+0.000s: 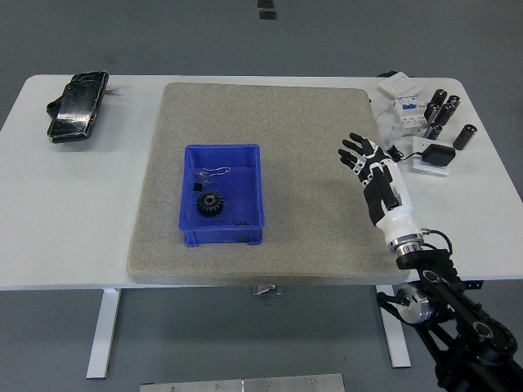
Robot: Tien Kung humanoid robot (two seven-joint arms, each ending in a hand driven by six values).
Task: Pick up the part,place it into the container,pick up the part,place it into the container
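Note:
A blue container [223, 195] sits on the grey mat [270, 114], left of centre. Inside it lie a black gear [212, 203] and a small part with a thin wire [206, 175]. My right hand [369, 167] is open, fingers spread, holding nothing. It hovers over the mat's right edge, well to the right of the container. The left arm is out of view.
A black device [78, 105] lies at the table's far left. At the far right stand several dark cylinders [441, 111], white parts [405, 108] and a black piece on a white card [435, 155]. The white table's [73, 212] near edge runs below the mat.

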